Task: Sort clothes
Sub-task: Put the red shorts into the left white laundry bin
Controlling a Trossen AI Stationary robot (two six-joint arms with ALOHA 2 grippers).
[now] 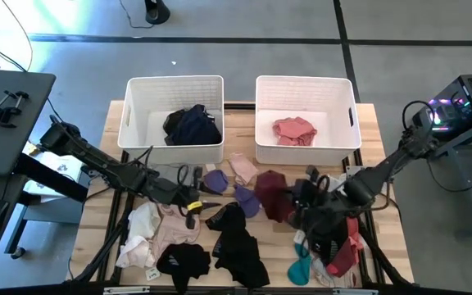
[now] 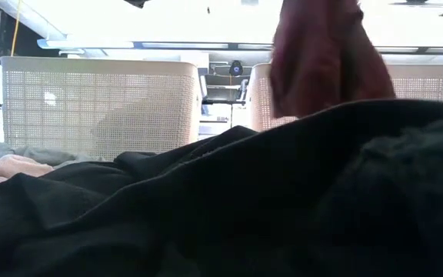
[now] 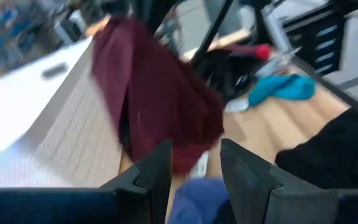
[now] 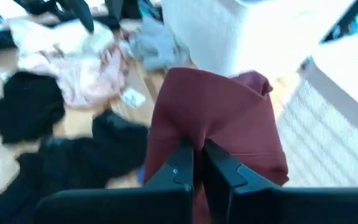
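Observation:
My right gripper (image 1: 300,197) is shut on a maroon garment (image 1: 273,195) in front of the right white bin (image 1: 306,143); the garment also shows in the low view (image 2: 321,58) and the left wrist view (image 3: 154,93). My left gripper (image 3: 194,168) stands open over a lavender garment (image 1: 215,180) left of centre, with nothing between its fingers. More clothes lie loose on the table: white (image 1: 138,233), pale pink (image 1: 174,229), black (image 1: 236,242), teal (image 1: 300,266) and red (image 1: 347,250). My right gripper pinches a bunched fold of the maroon garment (image 4: 194,134) between its two fingers, slanting down from the table's right side. How many layers it has, I cannot tell. The cloth hangs slack in folds below and around the fingers (image 4: 173,171); black cloth hides its lower end in the low view.
The left white bin (image 1: 174,143) holds a dark navy garment (image 1: 193,124); the right bin holds a pink one (image 1: 293,129). Both stand at the table's far side. A black garment (image 2: 283,200) fills the low view's foreground. A pale pink piece (image 1: 242,168) lies between the bins and the pile.

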